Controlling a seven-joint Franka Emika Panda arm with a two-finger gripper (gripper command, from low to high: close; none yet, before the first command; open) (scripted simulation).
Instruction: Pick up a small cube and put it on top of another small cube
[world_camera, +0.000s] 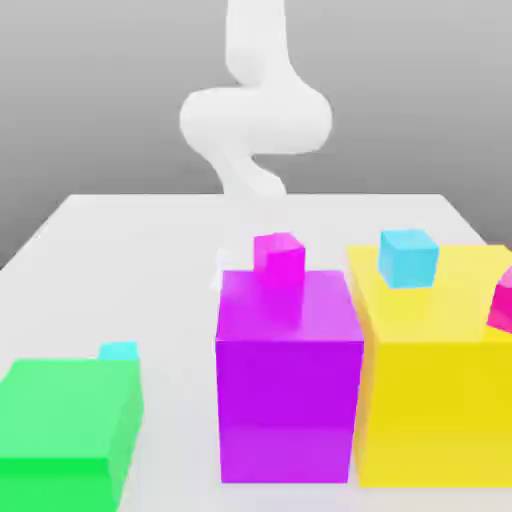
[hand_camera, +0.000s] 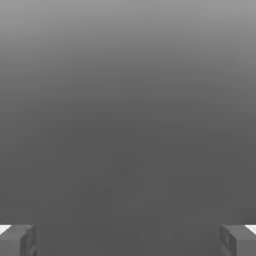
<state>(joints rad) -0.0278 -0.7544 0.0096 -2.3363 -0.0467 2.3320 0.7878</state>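
end effector (hand_camera: 128, 240): fingers (hand_camera: 17, 240) standing wide apart, gripping nothing | small turquoise cube (world_camera: 118, 351): sitting on the white worktop (world_camera: 150, 260), just behind the green block (world_camera: 65, 425), at the exterior view's left | sky-blue cube (world_camera: 408, 257): resting on the yellow block (world_camera: 440, 390) | magenta cube (world_camera: 279, 257): sitting at the purple block (world_camera: 288, 380)'s far top edge | white arm (world_camera: 255, 110): hanging behind the worktop

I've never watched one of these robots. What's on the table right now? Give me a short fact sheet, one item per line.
table: white
big blocks: green block, purple block, yellow block
turquoise small cube: behind the green block, half hidden
sky-blue small cube: on top of the yellow block
magenta small cube: on the purple block's top
arm: white, beyond the blocks
gripper: open, holding nothing
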